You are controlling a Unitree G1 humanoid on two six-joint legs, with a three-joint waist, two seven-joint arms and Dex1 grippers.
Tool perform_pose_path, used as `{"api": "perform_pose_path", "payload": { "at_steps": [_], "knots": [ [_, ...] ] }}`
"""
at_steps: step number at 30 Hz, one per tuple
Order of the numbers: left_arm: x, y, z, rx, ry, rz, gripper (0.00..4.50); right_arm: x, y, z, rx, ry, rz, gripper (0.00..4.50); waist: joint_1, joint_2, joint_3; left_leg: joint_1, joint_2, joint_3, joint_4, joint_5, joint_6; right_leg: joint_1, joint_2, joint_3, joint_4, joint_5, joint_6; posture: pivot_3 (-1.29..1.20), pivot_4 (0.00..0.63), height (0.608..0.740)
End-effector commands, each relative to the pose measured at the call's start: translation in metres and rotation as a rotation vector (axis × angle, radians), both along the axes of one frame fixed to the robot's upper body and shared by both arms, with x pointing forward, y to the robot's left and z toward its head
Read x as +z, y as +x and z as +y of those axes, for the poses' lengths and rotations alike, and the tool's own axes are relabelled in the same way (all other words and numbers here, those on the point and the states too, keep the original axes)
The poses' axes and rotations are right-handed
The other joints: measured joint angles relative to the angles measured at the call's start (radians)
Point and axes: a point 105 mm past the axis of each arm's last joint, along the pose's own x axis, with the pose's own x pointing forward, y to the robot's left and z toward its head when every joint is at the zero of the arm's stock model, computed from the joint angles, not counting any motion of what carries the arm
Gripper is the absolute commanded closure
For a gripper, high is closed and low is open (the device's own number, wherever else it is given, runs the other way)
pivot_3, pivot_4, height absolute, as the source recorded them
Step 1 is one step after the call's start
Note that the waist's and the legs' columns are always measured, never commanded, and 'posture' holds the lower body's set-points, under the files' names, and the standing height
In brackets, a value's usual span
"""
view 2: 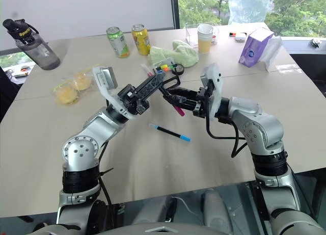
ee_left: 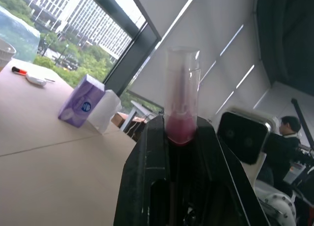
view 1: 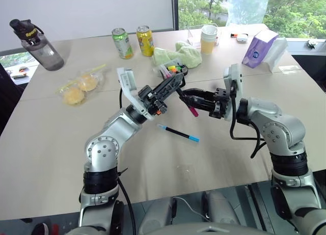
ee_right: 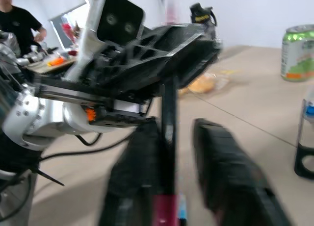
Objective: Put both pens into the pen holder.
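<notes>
Head camera view shows the pink-ended pen (view 1: 186,101) held up in the air between the two arms. The left pincer (view 1: 177,82) is clamped shut on its upper part, the right pincer (view 1: 187,97) has its fingers either side of the barrel lower down, and the right wrist view shows a gap next to the pen, so it's not squeezing. The blue-ended pen (view 1: 178,132) lies flat on the surface (view 1: 51,138) right below them, with lots of bare room around it. The pen holder (view 1: 173,70) sits just behind the pincers, highlighters poking out, touching a green cloth (view 1: 178,55). Further back are a green can (view 1: 122,43) and a yellow can (view 1: 145,40); can't read any label. A purple tissue pack (view 1: 259,48) sits near the far right edge.
</notes>
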Motion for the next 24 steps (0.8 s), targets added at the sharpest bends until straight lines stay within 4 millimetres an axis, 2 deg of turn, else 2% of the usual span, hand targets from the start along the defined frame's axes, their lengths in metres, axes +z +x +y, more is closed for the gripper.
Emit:
{"api": "perform_pose_path", "payload": {
  "at_steps": [1, 2, 8, 10, 12, 14, 17, 20, 24],
  "knots": [
    [0.011, 0.0, -0.003, 0.006, 0.08, -0.111, 4.5, 0.004, 0.006, -0.014, -0.084, 0.031, -0.026, 1.33, 0.001, 0.0, 0.0, 0.0, 0.0, 0.0, 0.0, 0.0, 0.0, 0.0, 0.0, 0.0, 0.0, 0.0, 0.0, 0.0, 0.15, 0.74],
    [0.012, 0.002, -0.005, 0.013, 0.112, -0.14, 4.5, 0.002, 0.004, -0.018, -0.092, 0.029, -0.023, 0.93, 0.003, 0.0, 0.0, 0.0, 0.0, 0.0, 0.0, 0.0, 0.0, 0.0, 0.0, 0.0, 0.0, 0.0, 0.0, 0.0, 0.15, 0.74],
    [0.023, 0.013, -0.021, 0.087, 0.359, -0.42, 4.5, -0.01, -0.012, -0.055, -0.203, 0.014, -0.035, 0.93, 0.007, 0.0, 0.0, -0.004, -0.001, -0.001, 0.0, 0.0, 0.0, -0.003, -0.001, -0.002, -0.002, 0.0, 0.0, 0.0, 0.15, 0.74],
    [0.017, 0.022, -0.028, 0.144, 0.541, -0.583, 4.5, -0.017, -0.02, -0.063, -0.231, -0.028, -0.058, 0.93, 0.006, 0.0, 0.0, -0.008, -0.001, -0.001, 0.001, 0.0, 0.0, -0.007, -0.001, -0.002, 0.0, 0.0, 0.0, 0.0, 0.15, 0.74],
    [0.008, 0.033, -0.036, 0.22, 0.778, -0.822, 4.5, -0.015, -0.028, -0.069, -0.263, -0.032, -0.126, 0.93, 0.003, 0.0, 0.0, -0.007, -0.001, -0.001, 0.0, 0.0, 0.0, -0.007, -0.001, -0.002, 0.0, 0.0, 0.0, 0.0, 0.15, 0.74],
    [-0.001, 0.037, -0.045, 0.227, 0.934, -1.055, 4.5, -0.011, -0.035, -0.073, -0.281, 0.008, -0.125, 0.93, 0.001, 0.0, 0.0, -0.007, -0.001, 0.0, 0.0, 0.0, 0.0, -0.007, -0.001, -0.002, 0.0, 0.0, 0.0, 0.0, 0.15, 0.74],
    [-0.004, 0.049, -0.05, 0.291, 1.032, -1.231, 4.5, -0.01, -0.042, -0.084, -0.336, 0.023, -0.132, 0.93, 0.003, 0.0, 0.0, -0.007, -0.001, 0.0, 0.0, 0.0, 0.0, -0.007, -0.001, 0.0, -0.001, 0.001, 0.001, 0.0, 0.15, 0.74],
    [-0.002, 0.059, -0.05, 0.372, 1.067, -1.293, 4.5, -0.006, -0.041, -0.099, -0.415, 0.052, -0.156, 0.93, 0.007, -0.001, 0.0, -0.008, -0.001, -0.001, 0.0, 0.0, 0.0, -0.007, -0.001, -0.001, -0.001, 0.001, 0.002, 0.0, 0.15, 0.74],
    [0.003, 0.063, -0.052, 0.484, 1.043, -1.365, 4.5, -0.001, -0.038, -0.117, -0.491, 0.087, -0.199, 0.93, 0.007, -0.001, 0.001, -0.008, -0.002, 0.0, 0.001, 0.0, 0.0, -0.008, -0.001, 0.0, 0.0, 0.001, 0.002, 0.0, 0.15, 0.74]
  ]
}}
